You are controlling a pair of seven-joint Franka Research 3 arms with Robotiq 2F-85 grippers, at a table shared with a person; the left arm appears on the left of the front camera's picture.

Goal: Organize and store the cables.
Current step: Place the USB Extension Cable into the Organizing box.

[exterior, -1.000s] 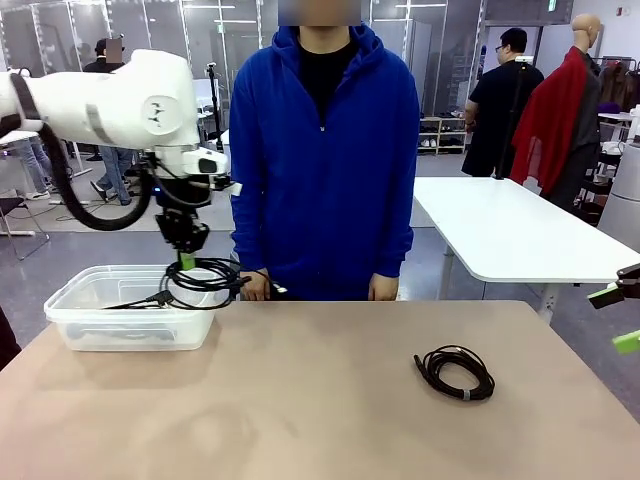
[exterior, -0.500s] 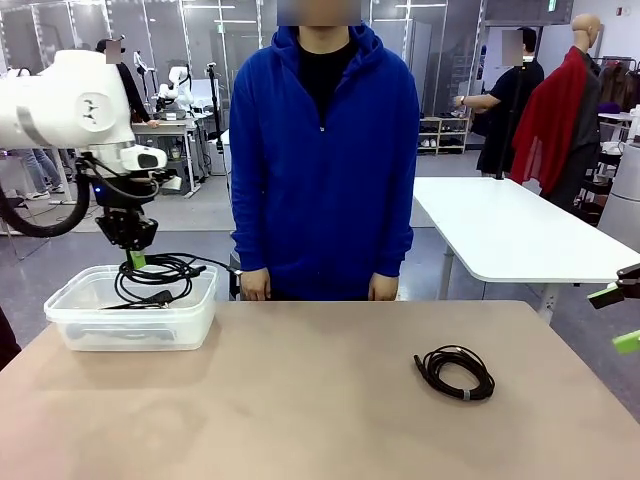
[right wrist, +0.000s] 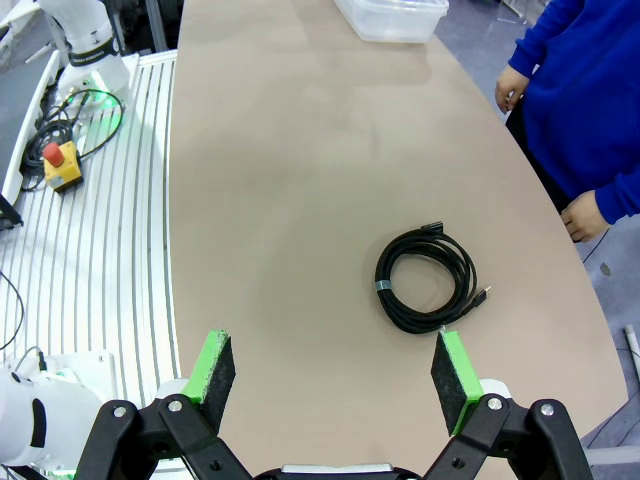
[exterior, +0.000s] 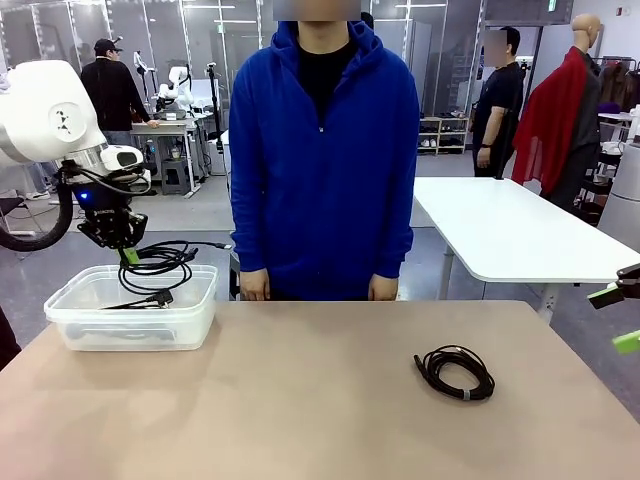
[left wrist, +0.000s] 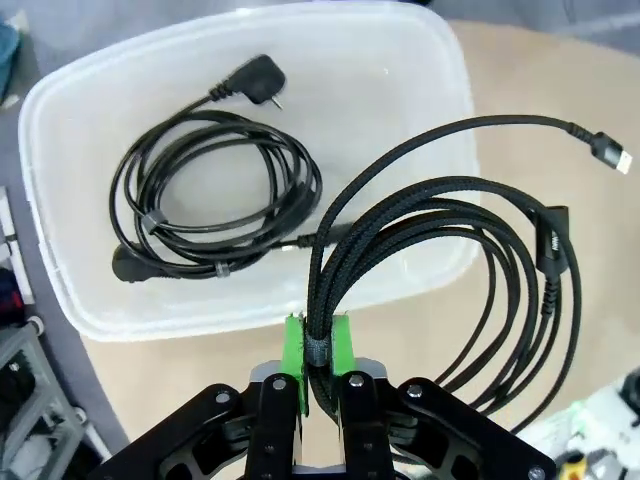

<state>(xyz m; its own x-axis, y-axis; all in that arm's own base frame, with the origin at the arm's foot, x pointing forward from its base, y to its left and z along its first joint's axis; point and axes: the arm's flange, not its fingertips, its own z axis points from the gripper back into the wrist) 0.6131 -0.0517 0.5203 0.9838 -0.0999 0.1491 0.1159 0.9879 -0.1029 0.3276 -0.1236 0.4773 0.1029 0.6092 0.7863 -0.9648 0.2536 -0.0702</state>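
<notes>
Left arm comes in from the upper left of the front view, wrist pointing down. Left tool point(exterior: 128, 255) hangs just above the middle of the bin point(exterior: 190, 322).
Left tool is clenched on the held cable point(left wrist: 450, 250); the green pads pinch the bundle at its wrap band.
Held cable: black, braided, in a loose coil dangling from the pads. In the left wrist view its loops fan across the right half of the frame, partly over the bin and partly past its edge over the tabletop point(exterior: 300, 410). One end with a flat metal-tipped plug sticks out at upper right.
Bin: clear plastic, at the left of the tabletop in the front view.
Bin cable point(left wrist: 215, 210): smooth black coil flat on the bin floor, with an angled plug at top centre of the left wrist view.
Right tool point(right wrist: 333, 368) sits at the right edge of the front view, raised off the tabletop. It is released, pads wide apart with nothing between them.
Third cable point(right wrist: 425, 280): black coil flat on the tabletop, centre-right in the right wrist view, well apart from the bin at the frame's top.
Person point(exterior: 325, 150) in a blue hoodie stands at the far side, hands down at the tabletop's far edge.
</notes>
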